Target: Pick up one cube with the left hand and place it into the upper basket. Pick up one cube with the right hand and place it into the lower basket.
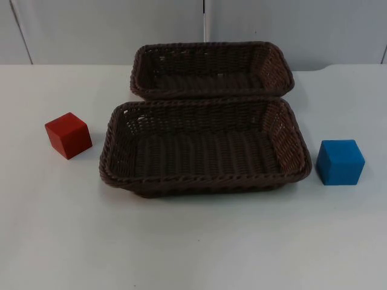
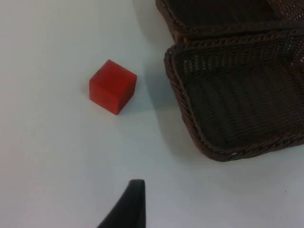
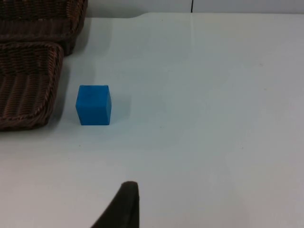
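Observation:
A red cube (image 1: pixel 68 135) sits on the white table left of the lower brown wicker basket (image 1: pixel 199 183). A blue cube (image 1: pixel 340 161) stands to that basket's right. The upper basket (image 1: pixel 211 46) lies just behind the lower one, rims touching. Both baskets hold nothing. My left gripper (image 2: pixel 127 206) hovers over the table short of the red cube (image 2: pixel 112 86), apart from it. My right gripper (image 3: pixel 121 206) hangs over the table a good way short of the blue cube (image 3: pixel 94 105). Neither gripper holds anything.
The grey partition wall (image 1: pixel 109 30) closes the table behind the baskets. Bare white table (image 1: pixel 193 248) spreads in front of the baskets and around both cubes. The lower basket (image 2: pixel 199 137) stands close beside the red cube, and its side (image 3: pixel 28 85) is near the blue cube.

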Motion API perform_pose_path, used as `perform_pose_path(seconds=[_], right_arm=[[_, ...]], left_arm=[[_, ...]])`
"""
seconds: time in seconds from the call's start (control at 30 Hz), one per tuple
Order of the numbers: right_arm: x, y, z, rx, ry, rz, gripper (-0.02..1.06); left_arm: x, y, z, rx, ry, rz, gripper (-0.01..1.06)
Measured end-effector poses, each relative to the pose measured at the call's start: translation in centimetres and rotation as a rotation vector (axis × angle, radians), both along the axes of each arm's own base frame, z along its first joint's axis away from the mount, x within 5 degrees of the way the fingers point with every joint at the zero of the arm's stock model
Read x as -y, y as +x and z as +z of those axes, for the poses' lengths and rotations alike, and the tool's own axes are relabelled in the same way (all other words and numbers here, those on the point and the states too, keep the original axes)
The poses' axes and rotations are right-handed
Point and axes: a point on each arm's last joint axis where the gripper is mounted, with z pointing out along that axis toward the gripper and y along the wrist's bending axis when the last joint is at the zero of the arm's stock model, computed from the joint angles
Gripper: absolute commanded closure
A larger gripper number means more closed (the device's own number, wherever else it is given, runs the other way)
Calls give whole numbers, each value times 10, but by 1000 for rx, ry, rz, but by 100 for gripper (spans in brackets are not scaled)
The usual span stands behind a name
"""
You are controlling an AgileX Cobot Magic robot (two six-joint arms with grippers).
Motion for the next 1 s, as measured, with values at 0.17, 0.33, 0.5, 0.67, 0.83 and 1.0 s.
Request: perform_pose_path(seconds=[0.17,0.33,0.5,0.67,0.83,1.0], right_arm=[[0,0,0,0,-2,-1,-1],[0,0,0,0,-2,-1,-1],[0,0,0,0,-2,-1,-1],[0,0,0,0,-2,-1,-1],[0,0,0,0,-2,-1,-1],[0,0,0,0,-2,-1,-1]], left_arm=[[3,20,-10,-44,-35,-38,0],[2,40,-9,-65,-43,-45,0],[0,60,-4,-75,-43,-43,0],[-2,80,-5,-97,-38,-52,0],[-4,104,-15,-139,-46,-40,0],[-6,125,-27,-184,-60,-29,0]])
